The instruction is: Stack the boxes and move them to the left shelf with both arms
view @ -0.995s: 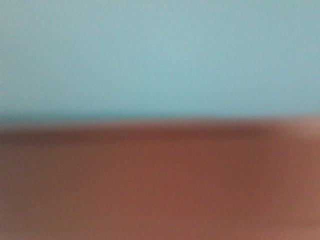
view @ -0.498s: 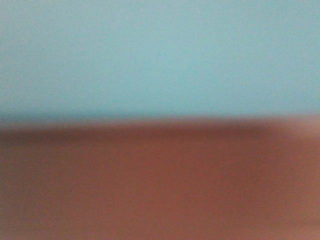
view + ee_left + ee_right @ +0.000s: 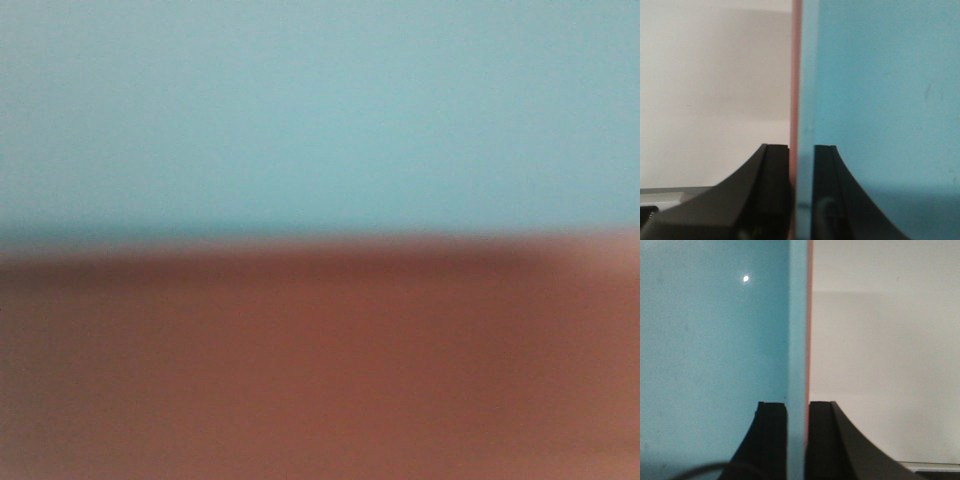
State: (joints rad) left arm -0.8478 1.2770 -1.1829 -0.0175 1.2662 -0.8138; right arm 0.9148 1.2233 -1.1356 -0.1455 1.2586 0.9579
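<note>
Your left end effector (image 3: pixel 801 150) and right end effector (image 3: pixel 797 407) each clamp a wall of the stacked boxes (image 3: pixel 880 100), its edge running toward 12 o'clock.

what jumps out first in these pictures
The blue tub fills about half of each wrist view, with the thin edge of the pink tub pressed against its wall. The left gripper and right gripper each pinch that doubled wall between black fingers. The front view is only a blur, blue above and reddish-pink below.
</note>
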